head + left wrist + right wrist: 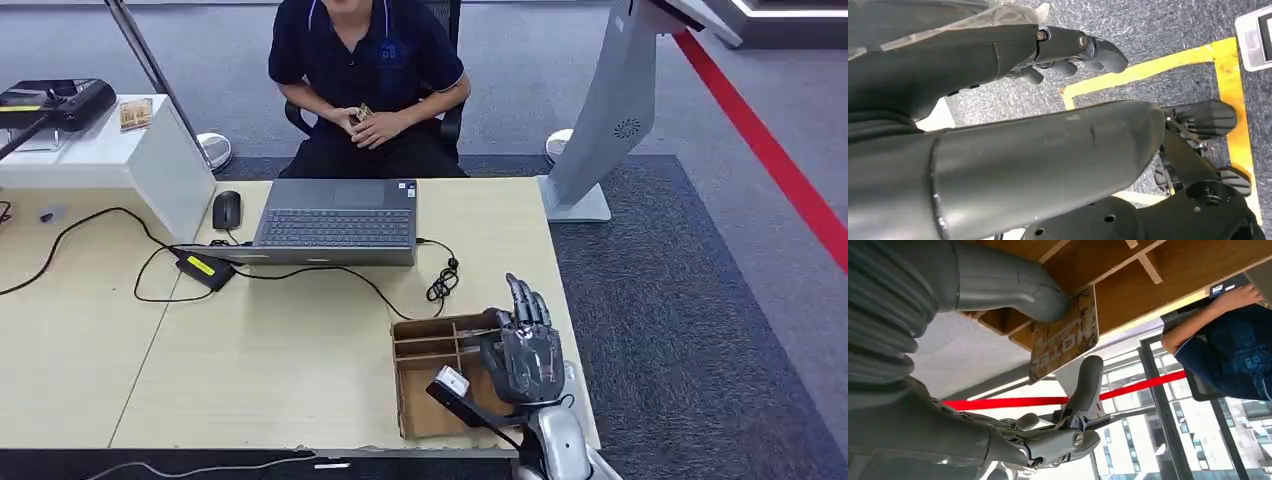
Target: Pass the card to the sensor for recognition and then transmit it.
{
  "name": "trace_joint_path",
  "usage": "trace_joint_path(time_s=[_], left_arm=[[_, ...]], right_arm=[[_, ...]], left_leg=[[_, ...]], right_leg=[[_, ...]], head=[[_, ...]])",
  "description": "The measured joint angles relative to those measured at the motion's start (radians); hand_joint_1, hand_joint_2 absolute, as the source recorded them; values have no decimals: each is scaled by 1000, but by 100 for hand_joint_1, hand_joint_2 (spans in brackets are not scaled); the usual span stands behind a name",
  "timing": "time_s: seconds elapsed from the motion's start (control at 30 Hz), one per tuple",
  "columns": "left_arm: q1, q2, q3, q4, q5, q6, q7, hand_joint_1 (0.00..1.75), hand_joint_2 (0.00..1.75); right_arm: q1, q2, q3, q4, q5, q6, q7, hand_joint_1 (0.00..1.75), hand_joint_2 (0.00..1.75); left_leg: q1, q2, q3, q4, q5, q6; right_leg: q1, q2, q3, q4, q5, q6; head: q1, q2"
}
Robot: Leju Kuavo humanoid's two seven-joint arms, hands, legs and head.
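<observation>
The right robot hand (pixel 525 350) stands over the far-right part of the wooden divided tray (pixel 425 345) at the near right corner of the counter (pixel 250 350), and the right wrist view shows its thumb and a finger (pixel 1088 385) near one brown printed card (pixel 1065 337) just off the tray's partitions. By my reading, the pick-up step is in hand: the card is not yet clamped and has not yet cleared the tray. The next move likely calls for gripping it, lifting it clear of the dividers and carrying it far left across the counter to the black reader (pixel 55 100) on the white box (pixel 130 160), which I take to be the sensor, then passing it toward the seated person (pixel 365 70). The left robot hand (pixel 1068 50) hangs over carpet, fingers loosely curled, holding nothing. Counted: one card at the right hand, one tray, one laptop (pixel 335 220), one mouse (pixel 227 209), one person.
</observation>
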Motion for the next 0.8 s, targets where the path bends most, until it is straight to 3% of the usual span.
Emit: trace_joint_path(time_s=[0.1,0.13,0.2,0.23,0.8], left_arm=[[0,0,0,-2,1,0,0,0,0],[0,0,0,-2,1,0,0,0,0],[0,0,0,-2,1,0,0,0,0],[0,0,0,-2,2,0,0,0,0],[0,0,0,-2,10,0,0,0,0]], right_arm=[[-1,0,1,2,0,0,0,91,175],[-1,0,1,2,0,0,0,143,175],[-1,0,1,2,0,0,0,159,175],[-1,0,1,2,-1,0,0,175,175],[-9,0,7,2,-17,0,10,175,175]], left_leg=[[0,0,0,0,0,0],[0,0,0,0,0,0],[0,0,0,0,0,0],[0,0,0,0,0,0],[0,0,0,0,0,0]], right_leg=[[0,0,0,0,0,0],[0,0,0,0,0,0],[0,0,0,0,0,0],[0,0,0,0,0,0],[0,0,0,0,0,0]], head=[[0,0],[0,0],[0,0],[0,0],[0,0]])
